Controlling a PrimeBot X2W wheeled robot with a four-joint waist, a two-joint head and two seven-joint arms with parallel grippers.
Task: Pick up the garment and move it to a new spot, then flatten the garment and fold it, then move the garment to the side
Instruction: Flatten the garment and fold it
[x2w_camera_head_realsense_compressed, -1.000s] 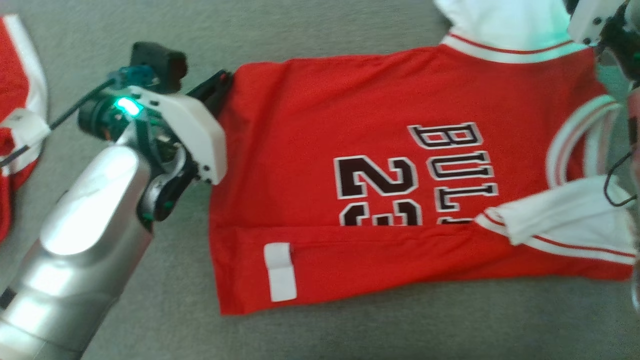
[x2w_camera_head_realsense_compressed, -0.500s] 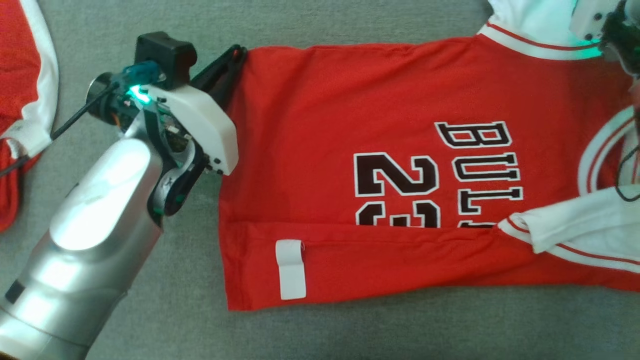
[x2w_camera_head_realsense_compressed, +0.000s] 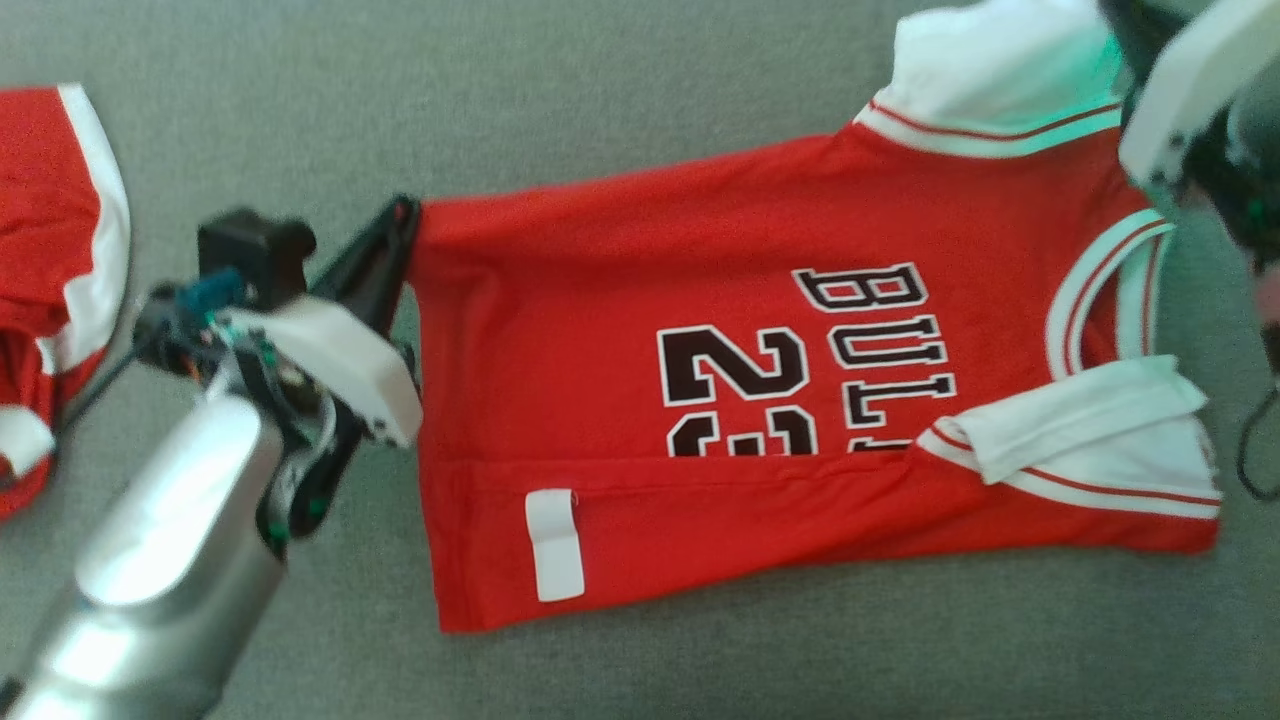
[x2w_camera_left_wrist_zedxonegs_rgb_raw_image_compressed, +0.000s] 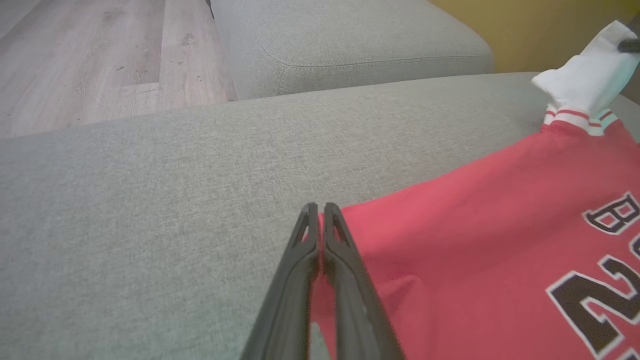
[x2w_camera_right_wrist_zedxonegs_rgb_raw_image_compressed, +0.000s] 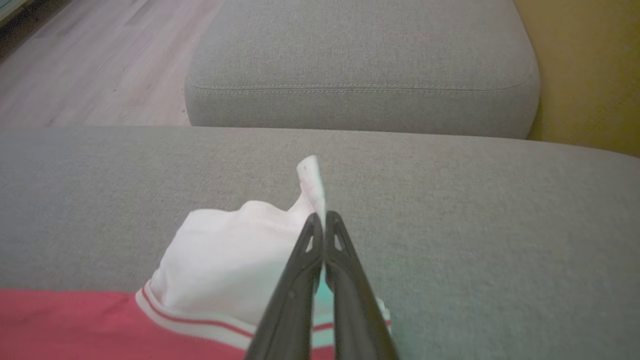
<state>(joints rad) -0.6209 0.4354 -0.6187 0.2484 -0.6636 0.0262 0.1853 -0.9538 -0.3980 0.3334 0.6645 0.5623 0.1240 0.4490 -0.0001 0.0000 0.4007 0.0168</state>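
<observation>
The garment (x2w_camera_head_realsense_compressed: 740, 390) is a red jersey with white sleeves and black lettering, lying spread on the grey cushion (x2w_camera_head_realsense_compressed: 560, 120), its near side folded over. My left gripper (x2w_camera_head_realsense_compressed: 400, 215) is shut on the jersey's far hem corner; the left wrist view shows red cloth (x2w_camera_left_wrist_zedxonegs_rgb_raw_image_compressed: 450, 240) pinched between the dark fingers (x2w_camera_left_wrist_zedxonegs_rgb_raw_image_compressed: 345, 270). My right gripper (x2w_camera_right_wrist_zedxonegs_rgb_raw_image_compressed: 320, 220) is shut on the far white sleeve (x2w_camera_right_wrist_zedxonegs_rgb_raw_image_compressed: 230, 265), with a tip of white cloth poking out past the fingertips. In the head view its white housing (x2w_camera_head_realsense_compressed: 1180, 90) sits at the top right over that sleeve (x2w_camera_head_realsense_compressed: 990, 70).
Another red and white garment (x2w_camera_head_realsense_compressed: 50, 270) lies at the left edge of the cushion. A second grey cushion (x2w_camera_right_wrist_zedxonegs_rgb_raw_image_compressed: 360, 65) stands beyond the far edge, with wooden floor (x2w_camera_left_wrist_zedxonegs_rgb_raw_image_compressed: 90, 55) to its left and a yellow wall (x2w_camera_right_wrist_zedxonegs_rgb_raw_image_compressed: 585, 65) to its right.
The right gripper has closed on the white sleeve. The head camera has shifted, so the jersey sits differently in the picture. The left gripper still holds the hem corner.
</observation>
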